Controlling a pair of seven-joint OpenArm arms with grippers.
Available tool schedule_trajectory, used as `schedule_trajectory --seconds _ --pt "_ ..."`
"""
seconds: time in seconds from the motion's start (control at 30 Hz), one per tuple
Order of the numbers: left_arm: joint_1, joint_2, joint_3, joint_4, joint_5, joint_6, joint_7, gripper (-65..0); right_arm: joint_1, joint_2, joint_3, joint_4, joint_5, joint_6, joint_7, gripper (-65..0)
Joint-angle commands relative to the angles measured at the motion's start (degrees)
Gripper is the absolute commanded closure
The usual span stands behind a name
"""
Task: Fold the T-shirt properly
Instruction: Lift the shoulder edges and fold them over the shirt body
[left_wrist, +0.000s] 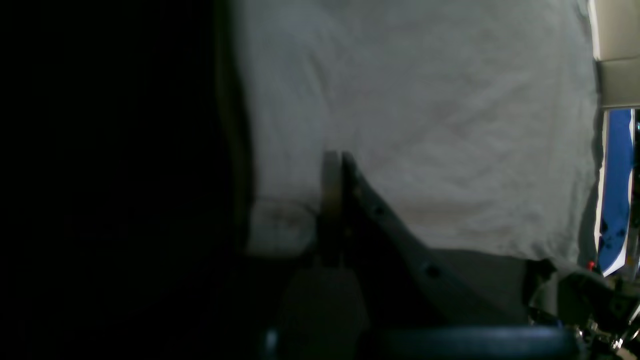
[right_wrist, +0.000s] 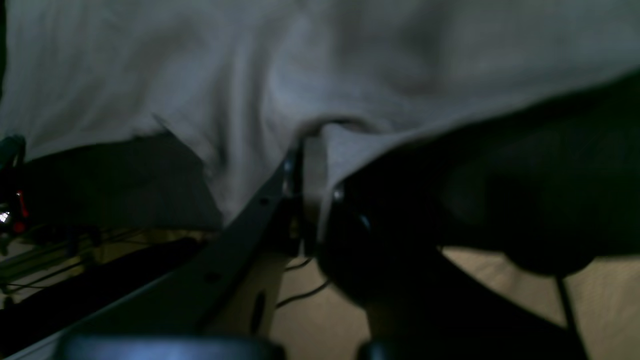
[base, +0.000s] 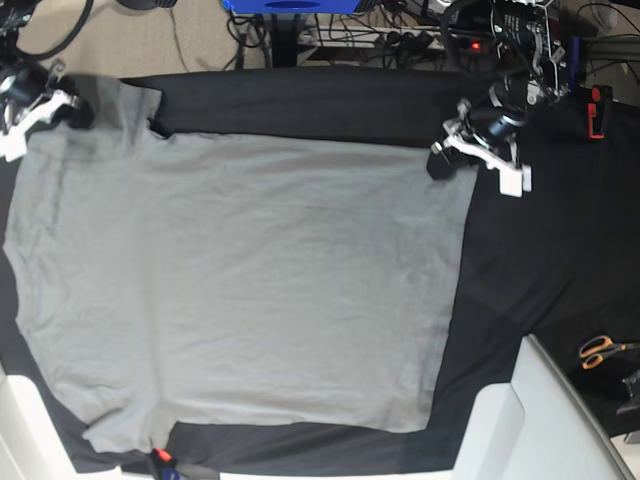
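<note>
Two grippers: left (base: 440, 160), right (base: 72, 108), both pinching T-shirt (base: 240, 280) corners | shirt flat, long axis left-right, hem rightward

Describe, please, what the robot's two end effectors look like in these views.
Left end effector: black body with white plastic parts, slim dark fingers with round holes. Right end effector: same black-and-white build, dark perforated fingers. Cables and red accents cluster behind the left arm.

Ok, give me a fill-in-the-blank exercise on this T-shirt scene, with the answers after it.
1. The T-shirt is ____ in colour.
2. It lies spread on a ____ table cloth.
3. The left gripper and the right gripper are each shut on an edge of the ____.
4. Near the right edge of the base view lies a pair of ____ with orange handles.

Answers: grey; black; T-shirt; scissors
</note>
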Motion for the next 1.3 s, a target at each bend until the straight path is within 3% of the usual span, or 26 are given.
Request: schedule_trajectory --seconds 0.0,0.17,0.3,0.5,0.73,1.0,1.17,1.27 --pt "-0.1 -0.4 -0.2 1.8 -1.1 -0.1 -0.8 0.0 0.0 0.9 0.4 1.4 0.7 0.4 0.4 -0.5" --pt "-2.1 -0.4 -0.3 3.0 -1.1 -0.1 2.0 0.0 2.1 1.6 -0.1 1.4 0.7 0.4 0.3 -0.5" --pt "-4.0 -0.3 -0.3 2.4 -1.1 -0.1 3.3 0.0 6.1 3.1 0.3 1.0 0.7 0.4 -3.1 -0.5" --pt "-7.1 -0.2 0.5 2.7 -1.1 5.7 3.3 0.0 12.3 5.8 0.0 -1.2 0.7 0.4 -5.3 -0.5" --pt "-13.0 -0.3 3.3 -0.5 -0.9 5.9 6.8 0.0 19.2 9.2 -0.3 -8.5 0.6 0.4 -5.1 -0.5" --pt "-19.0 -0.3 5.9 -6.9 -0.7 6.0 6.7 0.0 26.6 12.0 -0.3 -17.2 0.5 0.4 -4.8 -0.5" --pt "-22.4 -0.3 6.0 -9.5 -0.6 6.0 6.7 0.0 29.0 13.6 -7.3 -18.6 0.6 0.4 0.0 -0.5" --pt "-24.6 -0.4 6.0 -12.0 -0.6 8.1 6.7 0.0 31.4 14.5 -10.5 -23.2 0.6 0.4 2.8 -0.5"
